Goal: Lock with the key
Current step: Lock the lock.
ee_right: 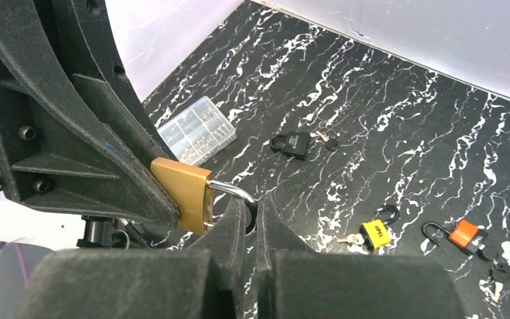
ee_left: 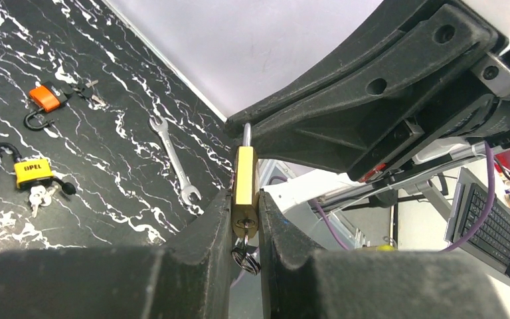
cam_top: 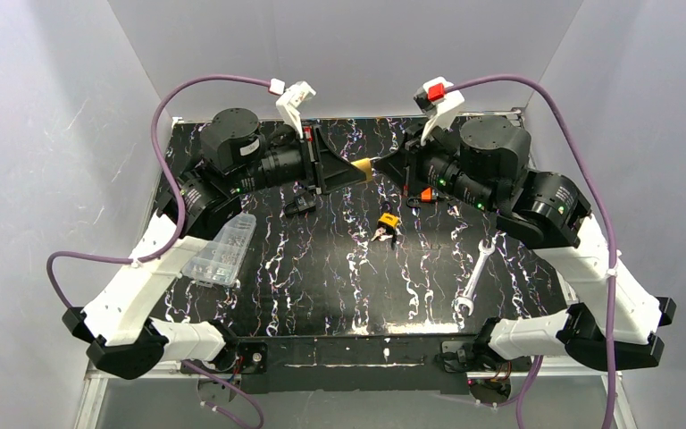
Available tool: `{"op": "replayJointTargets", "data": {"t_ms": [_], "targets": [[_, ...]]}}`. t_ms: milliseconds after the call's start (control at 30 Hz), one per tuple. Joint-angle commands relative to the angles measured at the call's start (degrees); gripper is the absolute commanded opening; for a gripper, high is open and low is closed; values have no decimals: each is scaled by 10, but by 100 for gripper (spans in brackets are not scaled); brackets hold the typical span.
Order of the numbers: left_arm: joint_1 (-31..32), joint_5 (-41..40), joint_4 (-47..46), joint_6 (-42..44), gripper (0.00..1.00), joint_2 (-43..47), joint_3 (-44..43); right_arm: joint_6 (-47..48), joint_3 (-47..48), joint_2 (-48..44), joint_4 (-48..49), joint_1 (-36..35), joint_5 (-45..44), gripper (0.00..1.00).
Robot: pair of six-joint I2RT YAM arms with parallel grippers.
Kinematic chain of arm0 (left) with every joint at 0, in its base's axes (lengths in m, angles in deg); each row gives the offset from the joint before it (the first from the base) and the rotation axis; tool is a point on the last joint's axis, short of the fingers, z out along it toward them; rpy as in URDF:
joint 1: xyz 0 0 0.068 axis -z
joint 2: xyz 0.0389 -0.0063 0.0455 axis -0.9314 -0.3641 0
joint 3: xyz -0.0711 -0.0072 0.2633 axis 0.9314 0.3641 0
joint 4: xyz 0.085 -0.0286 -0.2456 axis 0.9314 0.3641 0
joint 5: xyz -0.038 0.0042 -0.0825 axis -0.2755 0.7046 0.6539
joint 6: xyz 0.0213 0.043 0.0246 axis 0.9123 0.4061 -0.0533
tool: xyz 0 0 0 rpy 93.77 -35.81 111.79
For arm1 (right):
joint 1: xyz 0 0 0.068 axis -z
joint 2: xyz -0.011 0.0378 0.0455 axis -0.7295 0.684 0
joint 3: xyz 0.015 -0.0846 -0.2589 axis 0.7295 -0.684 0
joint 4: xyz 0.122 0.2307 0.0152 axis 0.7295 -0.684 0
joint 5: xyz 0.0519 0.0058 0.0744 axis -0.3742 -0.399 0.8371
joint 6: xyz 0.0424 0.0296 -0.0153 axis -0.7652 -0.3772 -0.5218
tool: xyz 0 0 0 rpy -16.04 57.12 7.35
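Top view: brass padlock [cam_top: 365,167] was held up off the table [cam_top: 322,286] between left gripper [cam_top: 350,170] and right gripper [cam_top: 389,166], grips hidden; left wrist: left gripper was clamped on the padlock body, keys [ee_left: 244,258] hanging beneath; right wrist: right gripper was pinched shut on the shackle [ee_right: 234,191], body just left.

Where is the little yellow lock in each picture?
Top view: the yellow padlock is near the picture's middle, just below the brass padlock.
Left wrist view: the yellow padlock is at the left edge, under the orange padlock.
Right wrist view: the yellow padlock is low on the right, left of the orange padlock.
Shared landmark: the brass padlock, seen in all three.
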Motion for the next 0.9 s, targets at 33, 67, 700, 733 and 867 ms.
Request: {"op": "replayJointTargets", "data": {"t_ms": [33, 67, 700, 733, 867], "targets": [[52, 92, -41, -12, 0, -33, -14, -12, 8, 61, 89, -42, 120, 1], [51, 96, -41, -12, 0, -33, -14, -13, 7, 61, 92, -43, 124, 1], [51, 64, 157, 151, 0, -38, -99, 10, -39, 23, 115, -45, 216, 1], [51, 56, 164, 157, 0, -39, -103, 10, -36, 24, 113, -46, 219, 1], [51, 38, 163, 159, 0, -43, -114, 12, -36, 30, 114, -64, 220, 1]]}}
